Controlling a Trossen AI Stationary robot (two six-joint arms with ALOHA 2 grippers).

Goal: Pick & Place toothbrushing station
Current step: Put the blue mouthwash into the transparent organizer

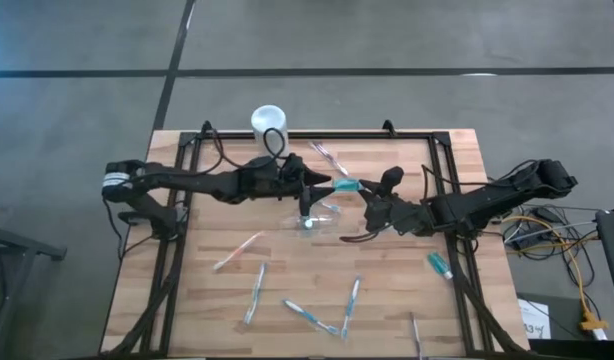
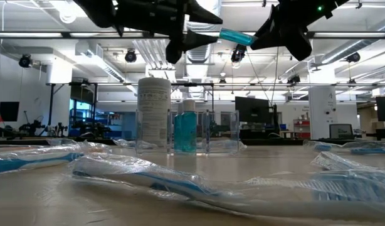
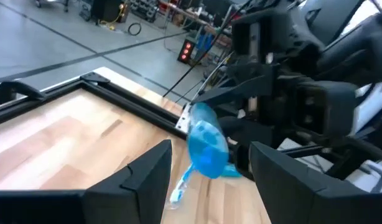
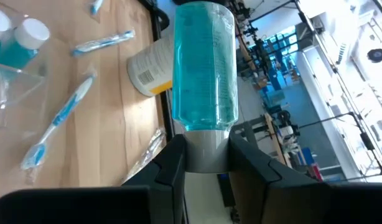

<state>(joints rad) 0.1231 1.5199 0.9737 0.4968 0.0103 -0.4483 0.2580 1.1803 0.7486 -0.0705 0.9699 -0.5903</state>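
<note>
The right gripper (image 4: 205, 163) has its jaws closed on the grey cap of a small blue bottle (image 4: 205, 68), holding it in the air above the middle of the surface (image 1: 407, 310). The left gripper (image 3: 209, 180) faces it at the same height, jaws spread wide and empty, with the bottle's body just ahead of the gap between them; it looks like a handover from one arm to the other, though neither left jaw touches the bottle.

Below them, a little toward the far edge from centre, the holder (image 2: 208, 135) stands upright with two blue bottles (image 2: 185, 129) already inside. A white canister (image 2: 154, 113) stands well behind it, at the far edge.

The holder is clear thin plastic, so probably light, stiff and slick, and likely to slide or tip if nudged; a grip across its upper wall, clear of the bottles, seems safest. The held bottle looks smooth and hard, best taken around its body.

Wrapped toothbrushes (image 1: 255, 292) lie scattered toward the near edge.
</note>
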